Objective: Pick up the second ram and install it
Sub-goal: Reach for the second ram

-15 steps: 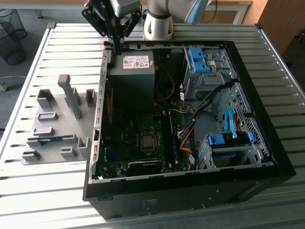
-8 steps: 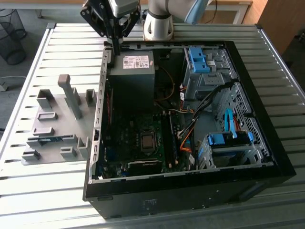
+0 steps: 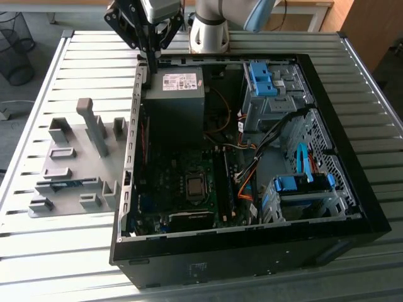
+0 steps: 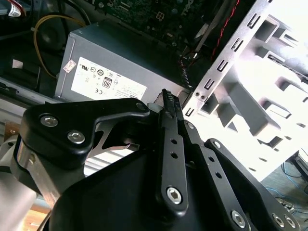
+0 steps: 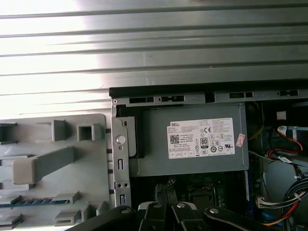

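Fingers [image 4: 169, 115] far from thin blue second ram [image 3: 65, 184]

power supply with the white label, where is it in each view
Exterior view: power supply in the far corner of the case, toward the exterior view's left.
First wrist view: power supply just inside the case rim.
Second wrist view: power supply beside the slotted case wall.
Shared landmark: grey parts holder just outside that wall.

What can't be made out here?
- second ram: chips, label too small in exterior view; cut by the edge in first wrist view.
- Memory slots: too dark in exterior view to tell if filled.
- tool: mostly cut by the edge in first wrist view.
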